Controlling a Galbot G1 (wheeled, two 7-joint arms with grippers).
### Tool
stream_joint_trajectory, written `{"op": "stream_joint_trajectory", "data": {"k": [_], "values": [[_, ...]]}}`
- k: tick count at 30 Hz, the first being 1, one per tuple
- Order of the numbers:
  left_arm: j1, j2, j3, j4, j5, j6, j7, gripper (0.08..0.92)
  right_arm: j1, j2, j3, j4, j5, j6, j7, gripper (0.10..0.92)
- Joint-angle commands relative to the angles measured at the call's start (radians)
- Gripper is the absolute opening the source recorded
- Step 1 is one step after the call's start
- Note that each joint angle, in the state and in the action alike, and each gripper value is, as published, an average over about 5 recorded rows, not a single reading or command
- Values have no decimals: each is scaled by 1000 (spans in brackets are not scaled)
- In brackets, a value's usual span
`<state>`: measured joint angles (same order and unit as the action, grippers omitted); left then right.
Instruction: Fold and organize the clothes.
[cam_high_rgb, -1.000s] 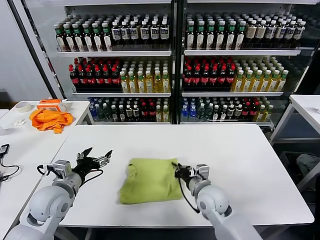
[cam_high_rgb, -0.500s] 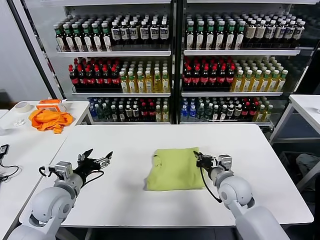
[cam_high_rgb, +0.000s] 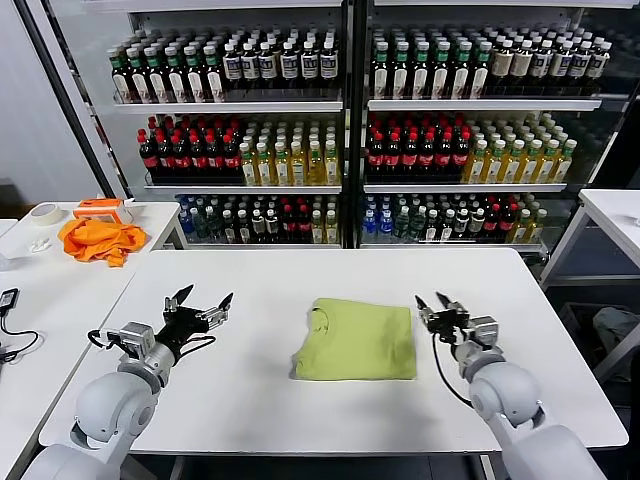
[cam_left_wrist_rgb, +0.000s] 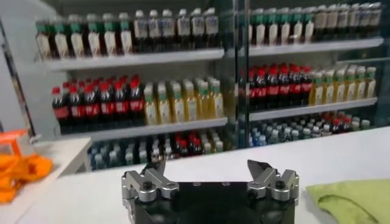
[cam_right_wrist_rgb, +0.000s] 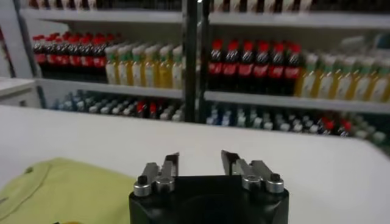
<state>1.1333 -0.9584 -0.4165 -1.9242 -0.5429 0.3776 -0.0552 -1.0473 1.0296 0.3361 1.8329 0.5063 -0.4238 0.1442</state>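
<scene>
The lime-green T-shirt (cam_high_rgb: 357, 339) lies folded into a rectangle at the middle of the white table (cam_high_rgb: 260, 290), collar toward the left. Its edge also shows in the left wrist view (cam_left_wrist_rgb: 352, 201) and the right wrist view (cam_right_wrist_rgb: 64, 192). My right gripper (cam_high_rgb: 438, 303) is open and empty, just right of the shirt and clear of it; in its own view (cam_right_wrist_rgb: 199, 161) the jaws stand apart over bare table. My left gripper (cam_high_rgb: 201, 300) is open and empty, well left of the shirt; its own view (cam_left_wrist_rgb: 207, 169) shows the jaws wide apart.
An orange garment (cam_high_rgb: 99, 239) lies on a side table (cam_high_rgb: 150, 215) at the far left, with a tape roll (cam_high_rgb: 45, 213) beside it. Drink shelves (cam_high_rgb: 345, 105) fill the background behind the table. Another white table (cam_high_rgb: 612, 210) stands at the right.
My right gripper dragged the folded shirt rightward to the table's middle, then let go and drew back to the right, open. The left gripper rose slightly.
</scene>
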Motion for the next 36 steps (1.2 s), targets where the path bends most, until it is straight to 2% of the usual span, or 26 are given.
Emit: {"op": "stream_joint_trajectory", "data": {"k": [1,9,12,16,21,29,36], "values": [[-16,3,45,10,169,-121,8,823,-184,-54,180,124,-171,154,36,566],[-57,-14,59,70,184,-190,6,823,-199,-32,241,90,-169,210,26,786],[-104,-34,68,102,213,-201,-6,823,-204,-37,249,92,-181,211,26,817],[-151,-51,84,128,232,-224,9,823,-223,-32,258,87,-204,232,21,822],[-117,-67,83,124,252,-269,33,823,-246,-15,273,90,-191,283,14,823],[-82,-63,74,95,248,-249,31,823,-279,-13,309,112,-158,278,-6,823],[-63,-66,77,79,246,-242,38,823,-274,-5,304,98,-219,300,-21,823]]}}
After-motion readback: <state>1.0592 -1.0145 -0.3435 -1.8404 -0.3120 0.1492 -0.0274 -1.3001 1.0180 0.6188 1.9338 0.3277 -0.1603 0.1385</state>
